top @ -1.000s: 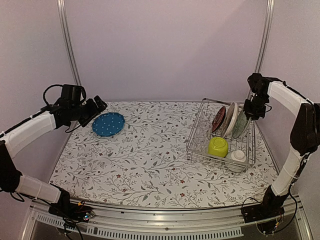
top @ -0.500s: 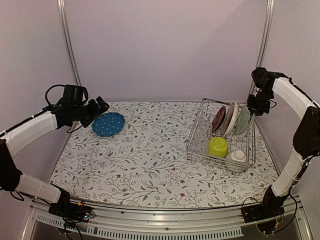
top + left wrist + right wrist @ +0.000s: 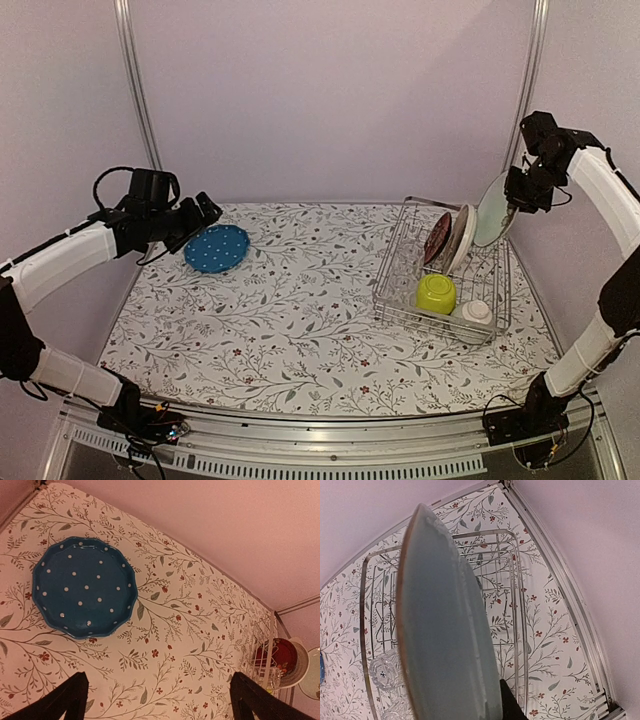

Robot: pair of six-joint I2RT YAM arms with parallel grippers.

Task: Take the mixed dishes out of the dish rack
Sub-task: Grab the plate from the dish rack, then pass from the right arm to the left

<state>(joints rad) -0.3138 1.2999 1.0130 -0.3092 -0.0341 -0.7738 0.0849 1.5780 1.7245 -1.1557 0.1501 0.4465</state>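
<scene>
My right gripper is shut on the pale blue-green plate and holds it on edge above the back right of the silver wire dish rack. The plate fills the right wrist view with the rack below it. In the rack stand the red floral plate and the grey ringed plate; the lime-green bowl and small whitish bowl sit in front. Clear glasses lie in the rack. My left gripper is open and empty, above the table near a blue dotted plate.
The blue dotted plate lies flat on the floral tablecloth at the back left. Metal frame posts stand at the back corners. The rack also shows at the right edge of the left wrist view.
My right gripper has lifted the pale blue-green plate up and to the right, out of the rack. The left arm has barely moved.
</scene>
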